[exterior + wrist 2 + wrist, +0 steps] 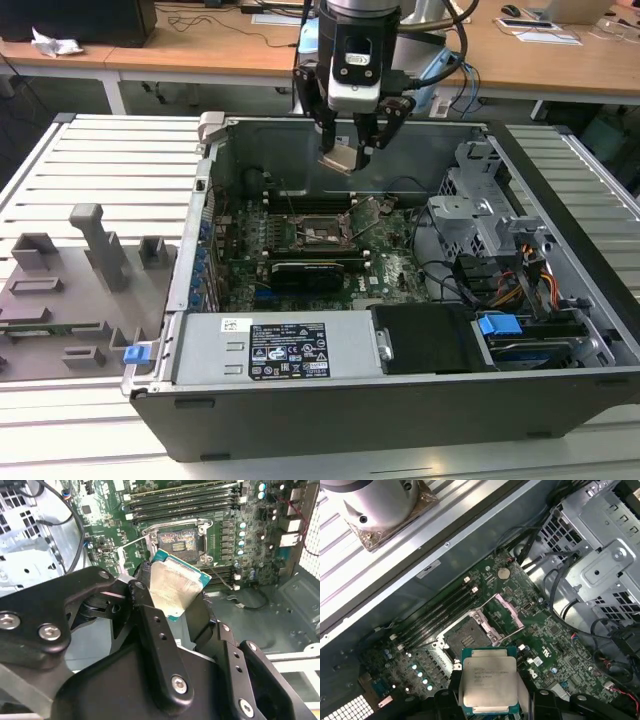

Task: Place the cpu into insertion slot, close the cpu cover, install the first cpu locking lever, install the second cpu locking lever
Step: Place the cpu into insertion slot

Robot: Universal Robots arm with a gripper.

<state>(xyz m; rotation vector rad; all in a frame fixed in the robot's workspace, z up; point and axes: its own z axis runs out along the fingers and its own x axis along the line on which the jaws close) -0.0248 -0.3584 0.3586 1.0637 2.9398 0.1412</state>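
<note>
The gripper [345,150] hangs in the upper middle of the exterior view, above the open computer case [330,410]. Its two black fingers [142,587] stand wide apart, holding opposite edges of the cpu [175,587]. The chip is clear of the board and touches nothing but the fingers. In the exterior view it sits tilted, not level, with its dull metal top showing in both wrist views.

Below the chip lies the insertion slot [322,230], a dark square edged in silver on the green motherboard [400,270]. In the exterior view it is lower in the frame than the gripper and a little toward the exterior view's left, well apart from the chip. The slot is bare. The cpu cover [509,611] is swung up and back from one side of it (so nothing covers the opening).

In the first wrist view the chip's edges run at an angle to the slot's edges. By my reading the two are not yet squared to each other, and the chip is not yet over the slot.

The memory sticks [445,612] run along one side of the slot. A long black card [312,270] lies just below the slot in the exterior view.
</note>
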